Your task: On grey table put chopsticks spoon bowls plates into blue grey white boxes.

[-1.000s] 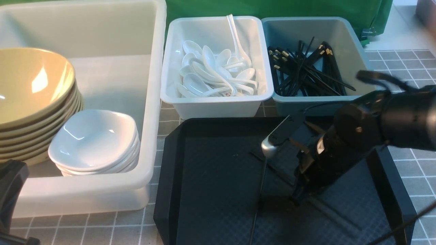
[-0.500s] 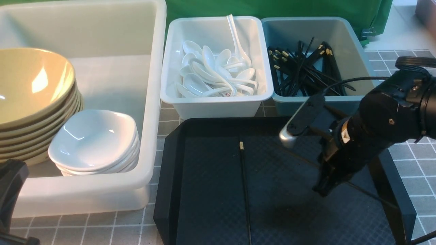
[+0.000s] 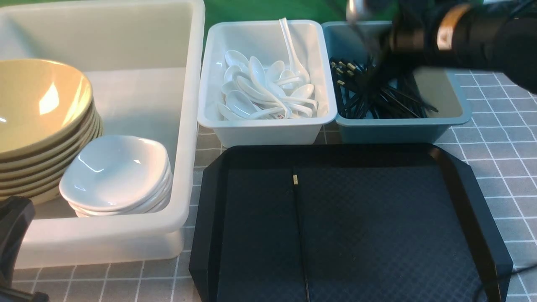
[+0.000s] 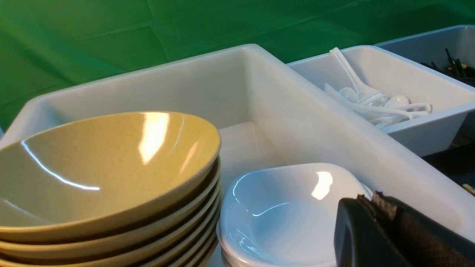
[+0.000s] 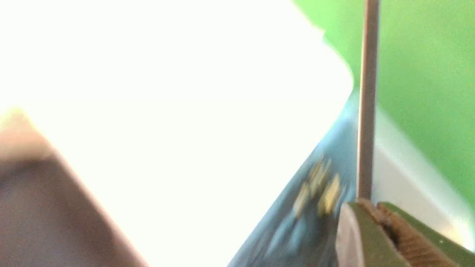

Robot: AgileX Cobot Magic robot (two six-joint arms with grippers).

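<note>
**One chopstick gripped above the blue-grey box, one lying on the tray**

The right tool (image 5: 376,207) was found clamped on one thin dark chopstick (image 5: 366,100), which stood out straight from between the pressed jaws. In the front view this arm was blurred and was placed above the small blue-grey rectangular plastic box (image 3: 398,130), at the far right of the grey tiled bench (image 3: 495,138). Inside that box a heap of thin long black chopsticks with gold bands (image 3: 377,96) was lying crosswise. Just beside it, to the left, the small white rectangular box (image 3: 268,128) was filled with glossy white soup spoons (image 3: 264,92). One more black chopstick (image 3: 298,226) was lying alone on the black textured tray (image 3: 419,235), with its gold band pointed to the boxes. The tray was set on the bench in front of the two small boxes. In the very large off-white box (image 3: 191,84), at the left, a stack of wide yellowish-tan bowls (image 3: 37,105) was standing, and a stack of small white rounded-square plates (image 3: 115,172) was placed just beside it. The left tool (image 4: 373,200) was held near the plates, with its jaws pressed together and nothing between them.
</note>
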